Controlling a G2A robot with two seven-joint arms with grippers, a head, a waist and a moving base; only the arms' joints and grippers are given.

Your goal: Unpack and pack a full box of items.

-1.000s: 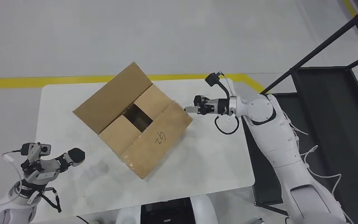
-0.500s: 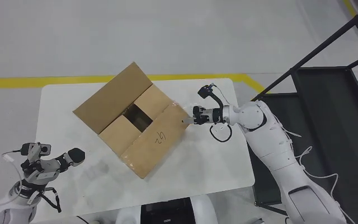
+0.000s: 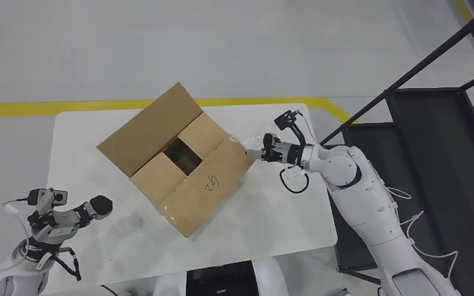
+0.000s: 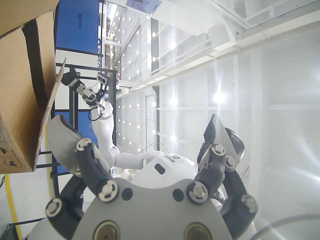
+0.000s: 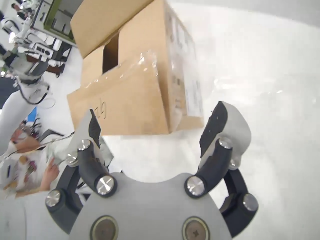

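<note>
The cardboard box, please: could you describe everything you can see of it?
The cardboard box is brown corrugated board, standing on the table, turned askew to its edges. Its two long flaps are folded outward, one bearing handwriting and clear tape; the short flaps leave a dark gap. Printed labels mark one side. The open right gripper sits at one flap's corner; contact is unclear.

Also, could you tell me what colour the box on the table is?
Plain brown cardboard; the box shows best in the top view.
</note>
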